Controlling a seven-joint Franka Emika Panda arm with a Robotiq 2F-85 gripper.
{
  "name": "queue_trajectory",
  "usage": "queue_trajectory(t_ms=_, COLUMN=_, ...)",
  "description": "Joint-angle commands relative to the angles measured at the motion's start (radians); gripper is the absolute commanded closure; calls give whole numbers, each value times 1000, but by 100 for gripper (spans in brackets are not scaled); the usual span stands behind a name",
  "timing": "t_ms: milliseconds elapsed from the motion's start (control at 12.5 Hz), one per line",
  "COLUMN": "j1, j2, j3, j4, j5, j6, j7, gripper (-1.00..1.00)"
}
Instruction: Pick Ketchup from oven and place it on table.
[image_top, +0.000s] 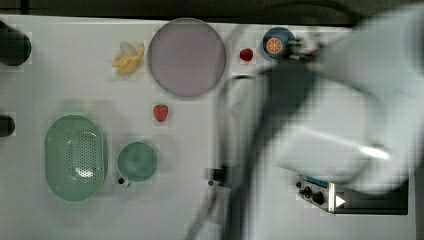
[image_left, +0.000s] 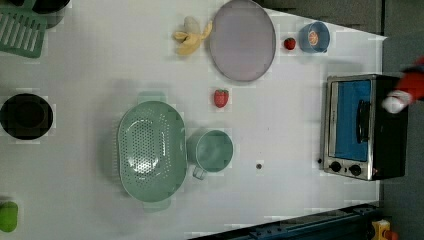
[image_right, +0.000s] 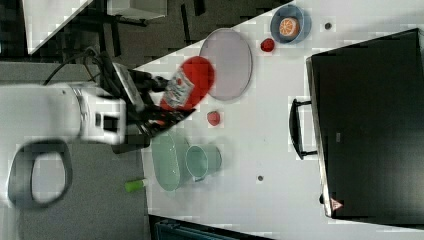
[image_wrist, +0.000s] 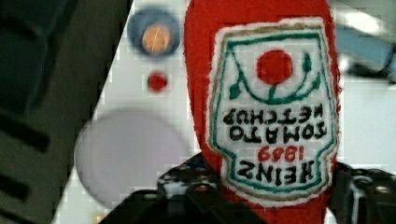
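Ketchup (image_wrist: 261, 93) held in the jaws, which stand partly open and clamp the bottle near its neck end; dark fingers (image_wrist: 187, 186) press on either side of the label in the wrist view. Gripper (image_right: 162, 107) carries the bottle off the surface, up in the air. In the right view the bottle's red body overlaps the edge of the grey plate (image_right: 230, 62), label facing the camera. In the left view the bottle's white cap and red neck show at the left view's right edge, over the black top of the oven (image_left: 362, 127).

Oven door closed, bluish glass and dark handle visible in the left view; knobs at the left view's lower end of the front.

White surface (image_left: 90, 65) carries: grey plate, peeled banana (image_left: 192, 37) just beside it, one strawberry (image_left: 221, 98) near the green colander (image_left: 150, 150), a green cup (image_left: 212, 150) beside the colander, a second strawberry (image_left: 289, 43) next to a blue bowl (image_left: 314, 37) holding an orange slice.

Arm blurred across the top view.
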Motion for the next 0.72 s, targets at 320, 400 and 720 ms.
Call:
queue_trajectory(t_ms=320, j1=41, j2=69, j3=67, j4=-402, j5=-123, j6=354, j7=-14, gripper=-26)
queue_trajectory(t_ms=400, j1=42, j2=83, j3=69, j4=-448, j5=-123, j6=425, j7=-14, gripper=-26)
queue_trajectory(t_ms=720, j1=43, j2=190, j3=96, j4=-538, j5=-78, j6=604, j7=-9, gripper=-26)
